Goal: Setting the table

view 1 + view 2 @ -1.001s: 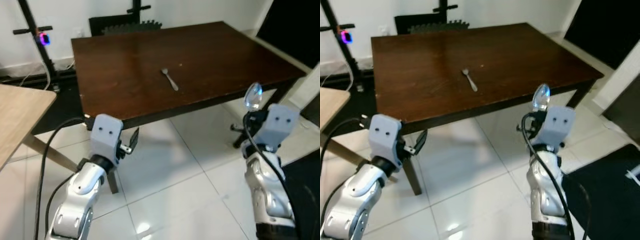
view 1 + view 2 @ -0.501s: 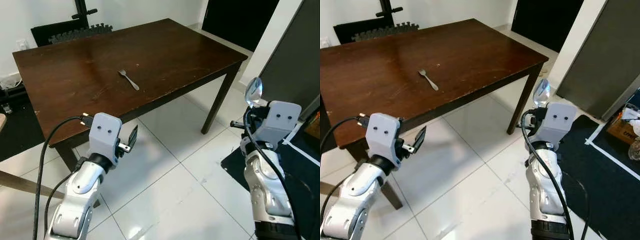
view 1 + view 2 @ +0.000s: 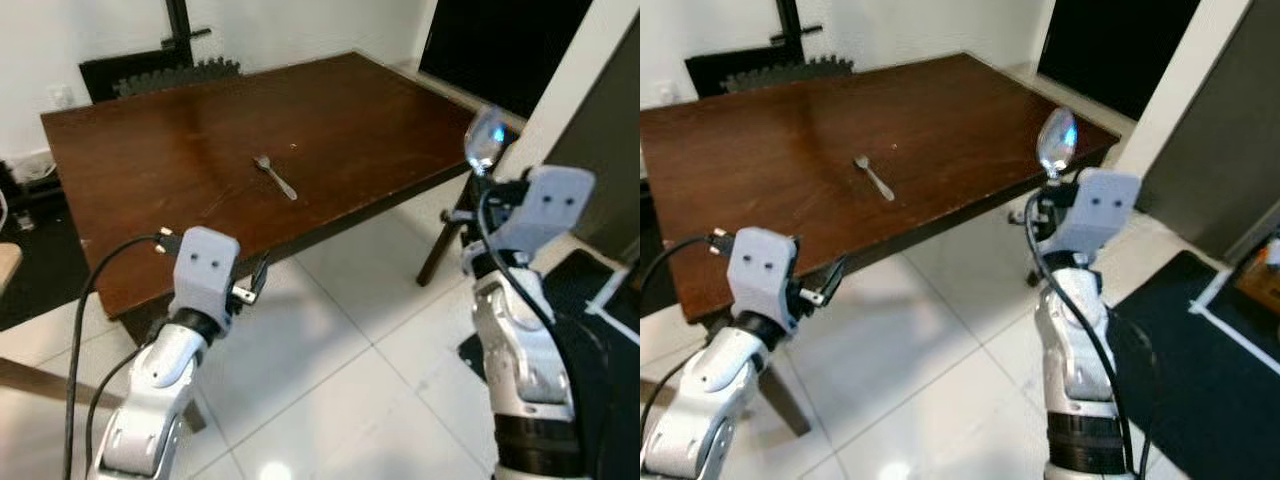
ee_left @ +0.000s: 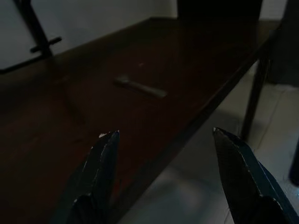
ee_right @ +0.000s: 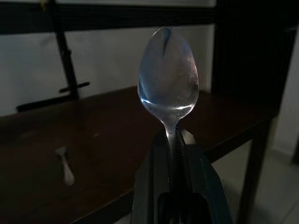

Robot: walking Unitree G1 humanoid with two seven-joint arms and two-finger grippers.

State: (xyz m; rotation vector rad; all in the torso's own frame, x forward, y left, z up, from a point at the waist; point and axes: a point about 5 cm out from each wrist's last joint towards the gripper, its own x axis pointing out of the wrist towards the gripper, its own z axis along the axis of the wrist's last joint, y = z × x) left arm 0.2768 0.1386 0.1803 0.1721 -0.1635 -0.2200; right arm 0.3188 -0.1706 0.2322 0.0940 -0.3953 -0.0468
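While the right gripper (image 5: 175,186) has its jaws clamped on a spoon (image 5: 168,88), bowl upright beside the table (image 3: 130,240) corner, the left gripper (image 4: 163,182), jaws spread and empty, hangs before the table's edge; a fork (image 3: 275,177) lies well beyond both.

Fork (image 3: 275,176) mid-table (image 3: 150,150), spoon (image 3: 485,140) upright at right corner

We see a dark brown wooden worktop (image 3: 350,110) filling the upper middle of the frame, standing on a floor of glossy white tiles (image 3: 330,370). Behind it, at the top left, runs a white wall (image 3: 90,30) with a black stand (image 3: 180,25) before it. At the upper right we see a dark doorway (image 3: 500,40), and at the lower right a black mat (image 3: 610,330).
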